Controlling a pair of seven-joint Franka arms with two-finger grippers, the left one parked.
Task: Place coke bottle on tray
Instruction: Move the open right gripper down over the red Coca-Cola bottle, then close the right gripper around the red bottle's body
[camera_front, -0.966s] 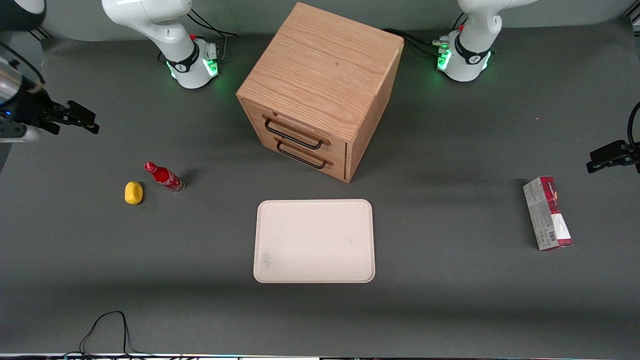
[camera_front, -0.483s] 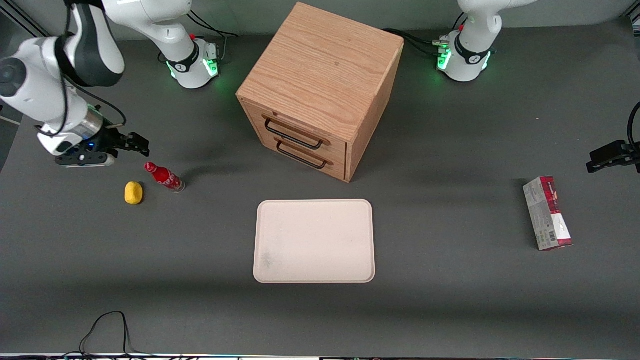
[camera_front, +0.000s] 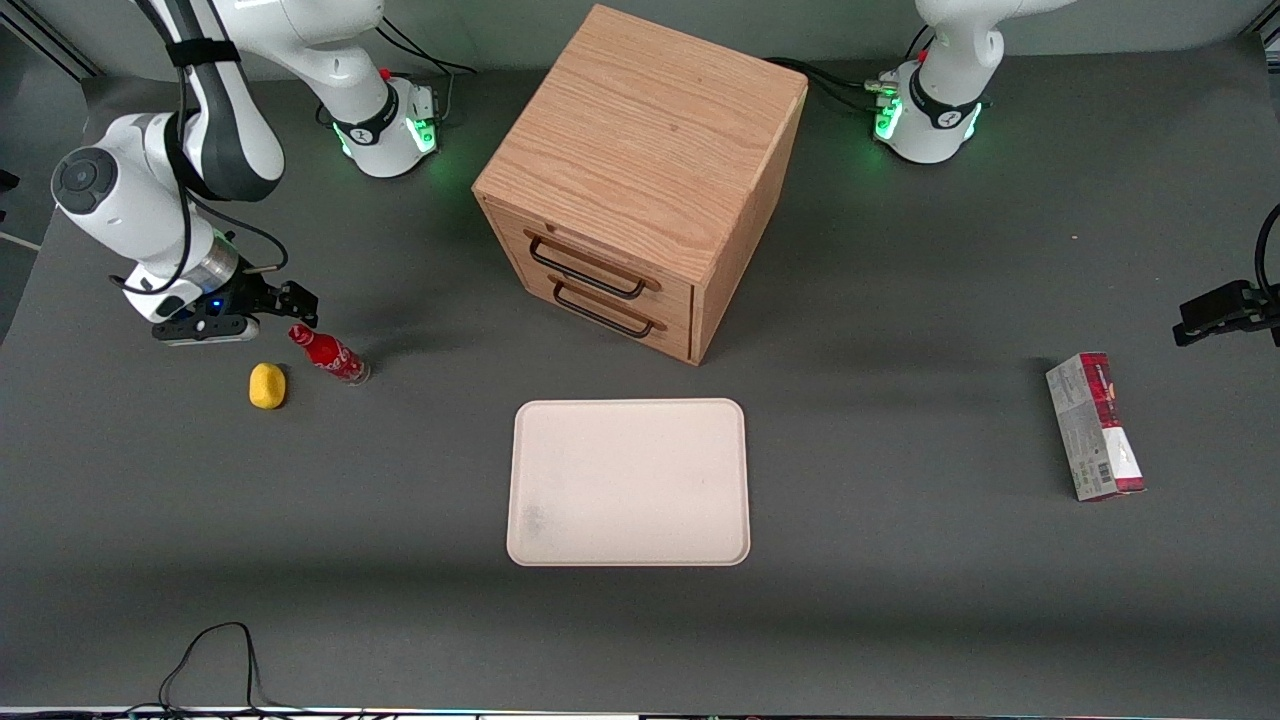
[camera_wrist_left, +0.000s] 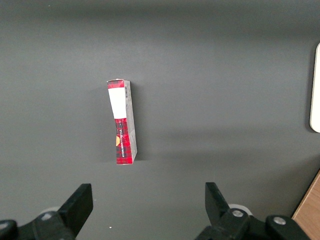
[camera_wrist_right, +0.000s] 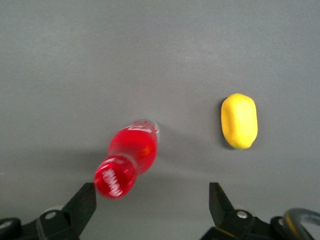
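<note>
The coke bottle (camera_front: 329, 353), small and red with a red cap, stands on the dark table toward the working arm's end; the right wrist view looks down on its cap (camera_wrist_right: 128, 159). My gripper (camera_front: 297, 302) hangs open just above the bottle's cap, a little farther from the front camera than the bottle. In the right wrist view the gripper (camera_wrist_right: 152, 202) has its jaws wide apart, with the cap close to one finger. The cream-white tray (camera_front: 628, 482) lies flat in the middle of the table, nearer the front camera than the cabinet.
A yellow lump (camera_front: 267, 385) lies beside the bottle, also in the right wrist view (camera_wrist_right: 239, 120). A wooden two-drawer cabinet (camera_front: 640, 180) stands above the tray. A red-and-grey carton (camera_front: 1094, 426) lies toward the parked arm's end, also seen in the left wrist view (camera_wrist_left: 122, 121).
My arm has swung in from the table's edge toward the bottle and lowered; the gripper now hangs just above the cap. The bottle, lump and tray have not moved.
</note>
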